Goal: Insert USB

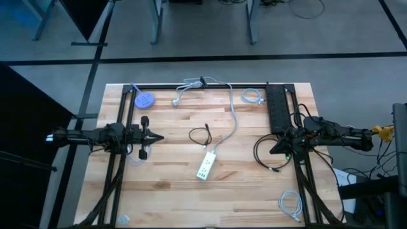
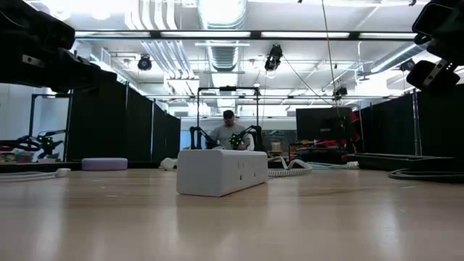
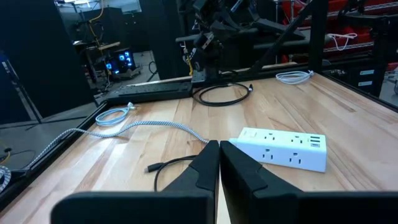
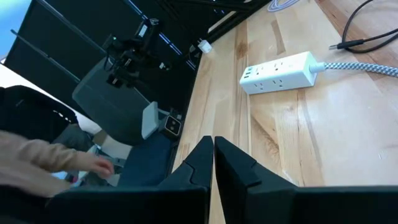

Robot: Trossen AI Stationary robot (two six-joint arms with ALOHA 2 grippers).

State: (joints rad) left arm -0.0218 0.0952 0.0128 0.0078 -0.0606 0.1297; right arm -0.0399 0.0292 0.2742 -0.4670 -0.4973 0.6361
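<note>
Worktop point(image 1: 172, 184): pale wood, plank-striped grain. Power strip point(image 1: 205, 166): white, with a grey-and-white braided cord point(image 1: 233, 117). USB cable point(image 1: 200, 135): black, looped. Second power strip point(image 1: 276, 109): black. Disc point(image 1: 145, 100): lavender-blue. Coiled cables point(image 1: 252, 97): light blue and white. Left end effector point(image 1: 159, 137) and right end effector point(image 1: 273, 150): black.

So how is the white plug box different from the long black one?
The white power strip is short and lies tilted near the table's middle; the black power strip is much longer and lies straight along the frame at the right. The white one has a grey braided cord leading off toward the table's far edge; the black one's cord cannot be made out. Both lie flat on the wooden table, and no tool touches either.
</note>
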